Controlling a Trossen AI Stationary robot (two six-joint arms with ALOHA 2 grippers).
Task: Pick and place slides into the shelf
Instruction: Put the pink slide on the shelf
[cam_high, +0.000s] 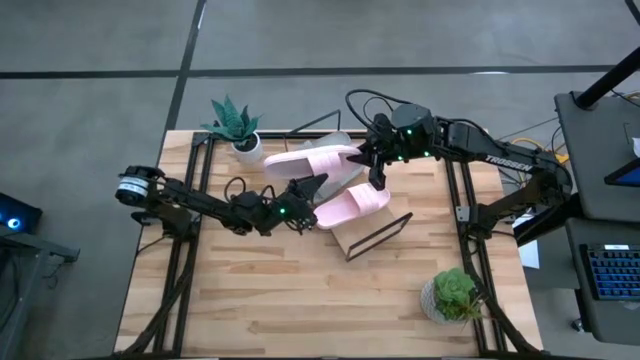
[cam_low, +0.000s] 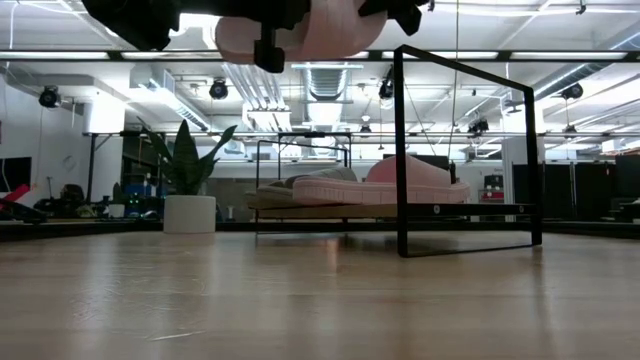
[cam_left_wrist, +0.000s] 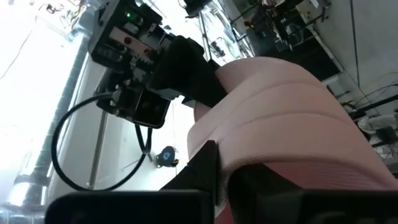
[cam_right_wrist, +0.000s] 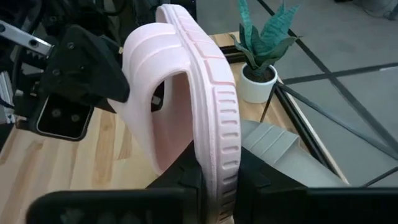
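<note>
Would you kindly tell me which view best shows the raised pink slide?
The right wrist view: the raised pink slide shows sole edge and strap. High view shows it small, left wrist only its strap, low view just its underside.

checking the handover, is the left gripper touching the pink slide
Touching: in the left wrist view the left gripper has its fingers shut on the pink slide's strap.

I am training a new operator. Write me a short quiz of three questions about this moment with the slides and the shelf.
1. True or false: the raised pink slide is gripped by both the left gripper and the right gripper.
2. How many slides show on the shelf? A) none B) two C) four
3. Fill in: next to the second pink slide on the shelf lies a slide coloured ____.

Key: 1 true; 2 B; 3 grey, the grey slide.
</note>
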